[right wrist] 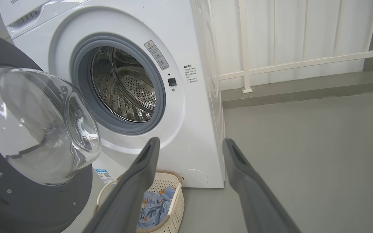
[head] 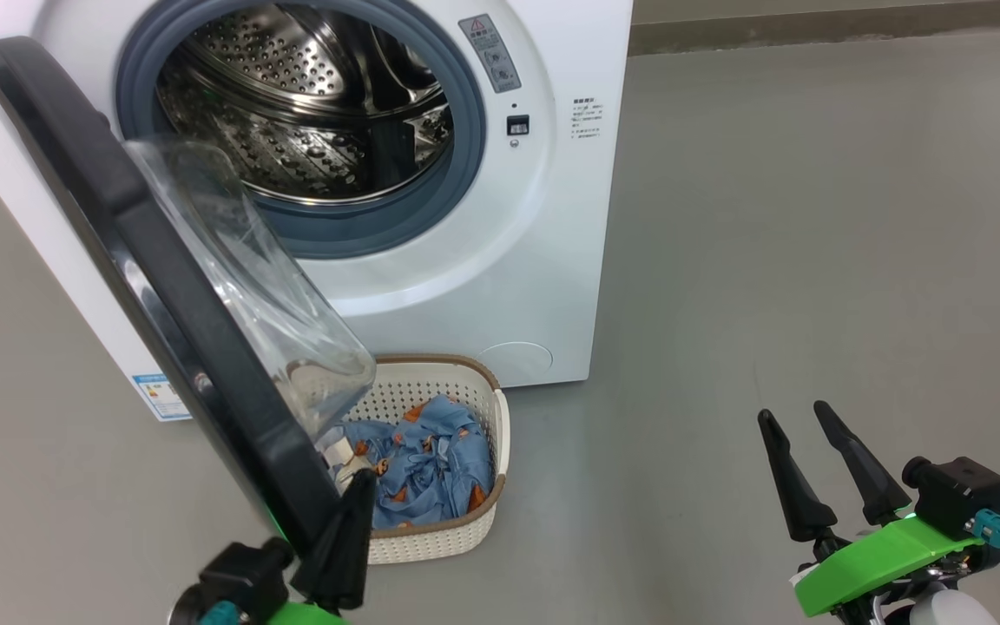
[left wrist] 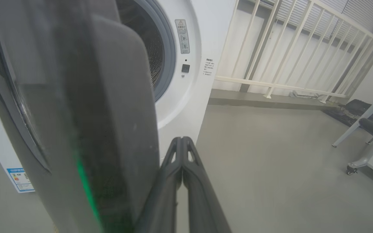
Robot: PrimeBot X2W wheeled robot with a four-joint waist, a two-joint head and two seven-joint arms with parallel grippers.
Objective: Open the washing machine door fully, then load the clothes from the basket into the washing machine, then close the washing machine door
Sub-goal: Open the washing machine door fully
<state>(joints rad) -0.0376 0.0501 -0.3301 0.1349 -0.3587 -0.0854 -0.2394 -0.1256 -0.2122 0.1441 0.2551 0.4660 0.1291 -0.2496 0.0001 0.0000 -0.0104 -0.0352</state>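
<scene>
Hanging open at 9 o'clock of the washing machine, the washing machine door had the left tool, pinched shut, by its lower edge. Meanwhile the right tool gaped empty at 4 o'clock, and the clothes sat in the basket at 6.

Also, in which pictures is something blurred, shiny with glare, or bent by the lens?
Left wrist view: the washing machine door is close and blurred, with a green glow. Head view: sharp, glints in the steel drum. Right wrist view: reflections on the glass window; the washing machine looks bowed.
</scene>
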